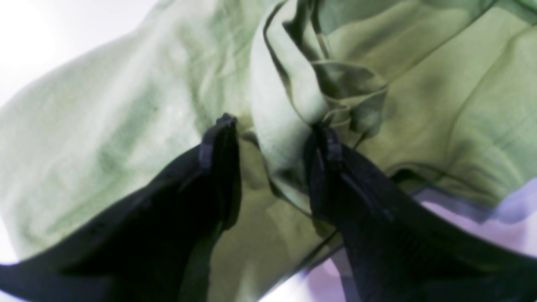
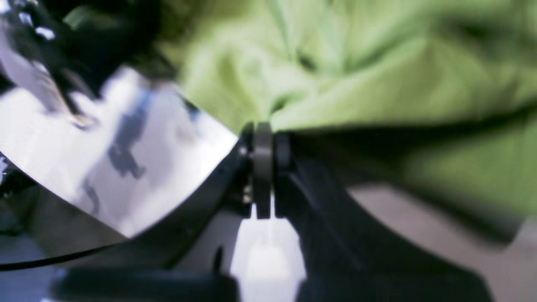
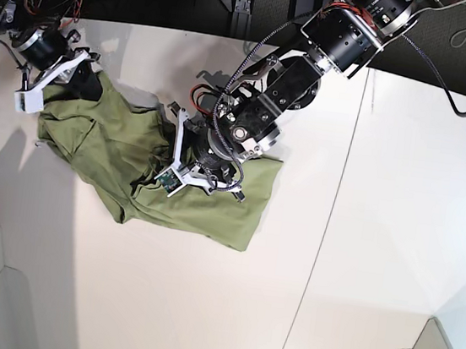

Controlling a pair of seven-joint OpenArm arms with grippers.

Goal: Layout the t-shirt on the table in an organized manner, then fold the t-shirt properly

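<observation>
The right gripper [image 2: 263,138] is fully closed, its black jaws pinched on an edge of the plain olive-green cotton t-shirt [image 3: 180,193]; in the right wrist view the cloth fans out from the tips. Verify how much fabric is caught: the blur hides whether you hold one layer or several. A thin pinch may slip out once you pull.

The left gripper [image 1: 277,130] stands with its dark jaws apart, straddling a raised fold of the same shirt in the left wrist view. It grips nothing. If you close here, you are likely to trap a bunched ridge and not a clean hem, and the crease would then stay in the layout.

The t-shirt lies crumpled on the large white panelled table [image 3: 394,245], toward the base view's left half, with the left arm resting over its middle and the right gripper at its far upper-left corner.

Note the following hazards:
- Pulling with the right arm while the left arm presses on the cloth may stretch or twist the fabric.
- Lifting one corner alone may drag the heap instead of spreading it.
- Layers may stay folded under, unseen.
</observation>
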